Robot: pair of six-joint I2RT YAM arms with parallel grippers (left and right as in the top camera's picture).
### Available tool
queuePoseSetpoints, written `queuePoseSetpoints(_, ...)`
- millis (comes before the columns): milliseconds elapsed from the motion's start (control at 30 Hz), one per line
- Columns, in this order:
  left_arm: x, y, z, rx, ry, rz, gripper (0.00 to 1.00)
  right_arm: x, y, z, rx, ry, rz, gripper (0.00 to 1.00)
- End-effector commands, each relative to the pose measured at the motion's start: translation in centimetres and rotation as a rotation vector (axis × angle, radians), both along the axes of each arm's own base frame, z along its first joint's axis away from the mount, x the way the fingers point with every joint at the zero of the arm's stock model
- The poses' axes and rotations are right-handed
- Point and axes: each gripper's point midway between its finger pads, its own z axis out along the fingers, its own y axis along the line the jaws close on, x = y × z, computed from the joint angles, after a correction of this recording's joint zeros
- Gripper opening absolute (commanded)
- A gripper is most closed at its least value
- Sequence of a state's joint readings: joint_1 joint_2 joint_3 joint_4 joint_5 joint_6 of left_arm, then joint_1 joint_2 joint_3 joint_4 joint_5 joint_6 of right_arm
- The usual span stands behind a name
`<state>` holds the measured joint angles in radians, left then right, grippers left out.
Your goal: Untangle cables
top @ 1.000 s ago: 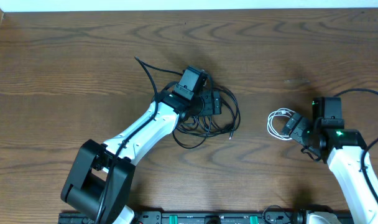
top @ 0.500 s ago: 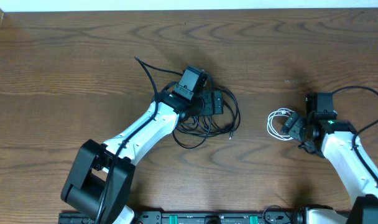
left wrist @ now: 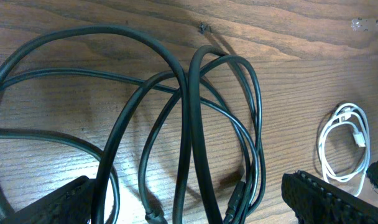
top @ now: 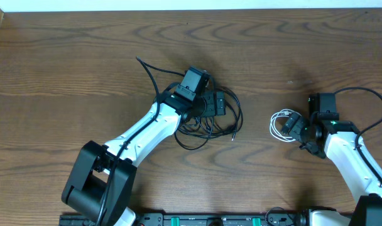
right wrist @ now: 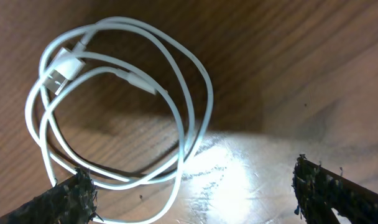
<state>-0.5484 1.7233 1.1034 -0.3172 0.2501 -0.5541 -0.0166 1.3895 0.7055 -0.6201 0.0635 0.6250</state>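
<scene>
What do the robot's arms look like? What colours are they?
The left arm and right arm are smooth white with chunky black joints. The left gripper and right gripper are black, with rough dark fingers. The right arm has a tiny green light and a thick black wire looping out.

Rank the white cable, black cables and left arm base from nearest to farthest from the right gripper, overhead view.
From the right gripper:
1. white cable, just beside it, on the table's right side.
2. black cables, mid-table.
3. left arm base, near edge, far left.
</scene>
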Motion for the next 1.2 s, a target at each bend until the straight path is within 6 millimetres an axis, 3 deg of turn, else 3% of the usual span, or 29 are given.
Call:
queuePoseSetpoints(0,0.0,-0.2,0.1,0.0,0.001,-0.003,0.98,0.3,-0.3,0.1,-0.008,-0.011,-0.023,0.99)
queuePoseSetpoints(233,0.2,-0.2,0.2,-0.005,-0.008,-0.002,0.98,1.0,-1.2,-0.2,-0.059,-0.04,-0.038,0.99)
queuePoseSetpoints(433,0.3,-0.3,0.5,0.018,-0.051,-0.071,0.98,1.0,-0.4,-2.5,-0.012,-0.006,-0.024,0.99)
queuePoseSetpoints(567,0.4,0.3,3.3,0.033,-0.128,-0.097,0.98,0.2,0.3,-4.4,0.023,0.068,-0.016,0.87)
queuePoseSetpoints(700,1.0,2.7,7.2,0.102,-0.251,-0.02,0.98,-0.5,0.3,-5.9,0.033,0.12,-0.059,0.84)
queuePoseSetpoints(767,1.2,4.1,9.3,0.135,-0.314,0.03,0.98,-0.8,0.6,-6.4,0.054,0.139,-0.076,0.71)
queuePoseSetpoints(867,1.1,5.9,12.0,0.169,-0.39,0.092,0.98,-0.7,1.3,-7.1,0.092,0.148,-0.071,0.41)
queuePoseSetpoints(1000,0.6,7.2,14.0,0.182,-0.436,0.129,0.98,-0.1,1.2,-7.1,0.092,0.128,-0.07,0.05)
queuePoseSetpoints(1033,0.4,7.3,14.3,0.181,-0.438,0.129,0.98,0.2,1.2,-7.1,0.092,0.114,-0.069,0.01)
queuePoseSetpoints(1167,0.0,7.6,14.2,0.19,-0.428,0.128,0.98,1.4,1.3,-6.7,0.098,0.068,-0.05,0.01)
